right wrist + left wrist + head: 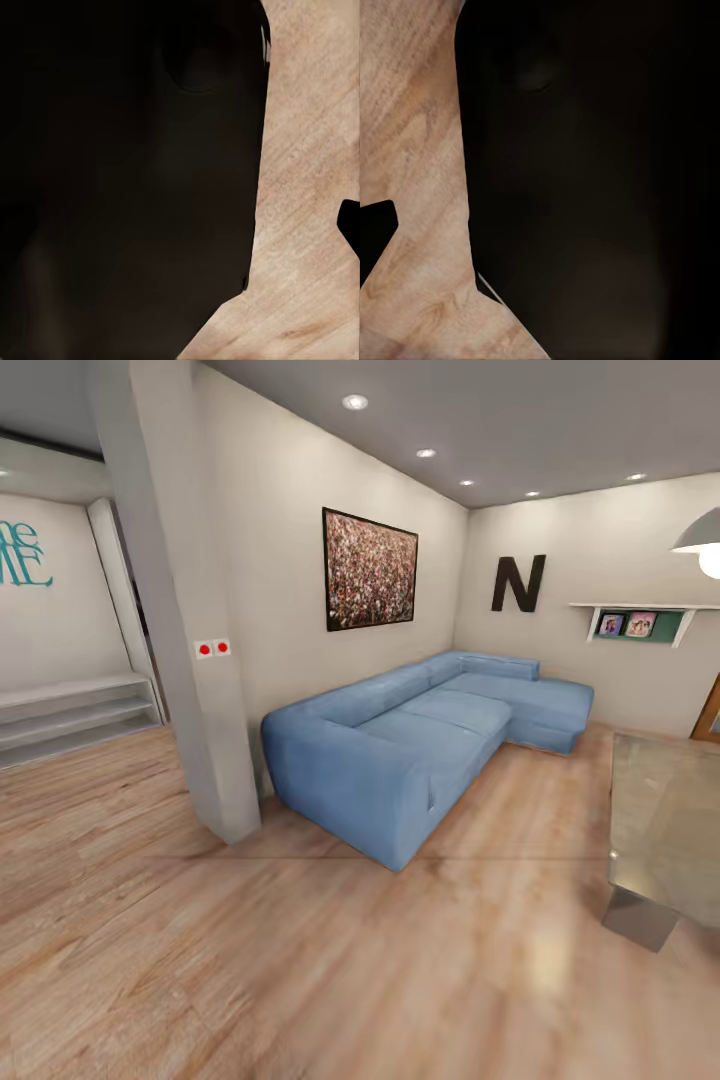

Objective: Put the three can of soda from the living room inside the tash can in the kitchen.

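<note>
- Far left, teal wall lettering point(22, 555) sits above pale steps point(70, 715).
- A white pillar point(180, 610) carries 2 red buttons point(212, 648).
- The living room holds a crowd picture point(369, 569), blue corner sofa point(420, 735) and black letter N point(518, 583).
- Far right stands the glass worktop point(665, 825).
- Wrist views give dark shapes over wooden floor point(412, 150); either pincer's state cannot be told.

Readable markings, head view:

1. A large black letter "N" point(518, 583) is mounted on the far wall of the living room, above the end of the blue sofa point(430, 745).
2. Teal lettering point(24, 554) stands on the white wall at the far left. It is cut by the picture edge: the upper line ends in "ne", the lower in "ME".

The two framed photos point(626, 624) on the wall shelf are too small to read. The wrist views carry no text.
</note>
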Controlling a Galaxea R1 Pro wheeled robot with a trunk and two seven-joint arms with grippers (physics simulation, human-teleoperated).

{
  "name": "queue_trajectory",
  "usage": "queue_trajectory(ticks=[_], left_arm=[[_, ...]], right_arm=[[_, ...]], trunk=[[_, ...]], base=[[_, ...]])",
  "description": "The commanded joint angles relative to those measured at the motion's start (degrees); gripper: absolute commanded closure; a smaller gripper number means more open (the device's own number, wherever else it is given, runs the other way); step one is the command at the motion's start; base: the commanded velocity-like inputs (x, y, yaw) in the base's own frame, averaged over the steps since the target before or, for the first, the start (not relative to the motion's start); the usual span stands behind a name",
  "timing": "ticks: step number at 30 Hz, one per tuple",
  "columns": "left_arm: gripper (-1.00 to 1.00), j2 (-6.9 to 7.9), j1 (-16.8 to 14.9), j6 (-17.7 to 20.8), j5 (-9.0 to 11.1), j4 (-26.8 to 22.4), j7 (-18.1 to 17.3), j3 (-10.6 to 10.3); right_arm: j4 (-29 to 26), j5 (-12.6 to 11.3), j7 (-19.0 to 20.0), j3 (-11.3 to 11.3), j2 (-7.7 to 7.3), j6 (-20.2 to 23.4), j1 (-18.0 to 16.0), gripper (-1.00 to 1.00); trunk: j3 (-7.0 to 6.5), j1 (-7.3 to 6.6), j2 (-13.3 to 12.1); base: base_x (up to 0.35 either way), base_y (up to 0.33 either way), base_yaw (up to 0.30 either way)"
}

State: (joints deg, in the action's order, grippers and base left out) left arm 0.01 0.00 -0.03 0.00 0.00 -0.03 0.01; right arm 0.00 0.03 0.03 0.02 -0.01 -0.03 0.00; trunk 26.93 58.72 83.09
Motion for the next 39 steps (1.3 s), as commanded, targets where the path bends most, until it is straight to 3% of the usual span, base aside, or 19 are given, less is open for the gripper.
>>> queue_trajectory(ticks=[1, 30, 39], left_arm=[[-1.00, 0.27, -0.33, -0.30, 0.00, -0.33, -0.30, 0.10], [-1.00, 0.26, -0.35, -0.99, 0.00, -0.44, -0.50, 0.09], [-1.00, 0.18, -0.37, -3.89, -0.02, -0.66, -0.54, -0.06]], right_arm=[[-0.27, 0.30, 0.30, 0.31, -0.33, -0.30, 0.00, -1.00], [-0.31, 0.21, 0.67, 0.36, -0.52, -0.68, 0.00, -1.00], [-3.23, -0.08, 0.74, -0.13, -1.33, -3.58, -0.23, -1.00]], trunk=[[0.00, 0.00, -0.01], [0.00, 0.00, -0.01], [0.00, 0.00, -0.01]], base=[[0.000, 0.000, 0.000], [0.000, 0.000, 0.000], [0.000, 0.000, 0.000]])
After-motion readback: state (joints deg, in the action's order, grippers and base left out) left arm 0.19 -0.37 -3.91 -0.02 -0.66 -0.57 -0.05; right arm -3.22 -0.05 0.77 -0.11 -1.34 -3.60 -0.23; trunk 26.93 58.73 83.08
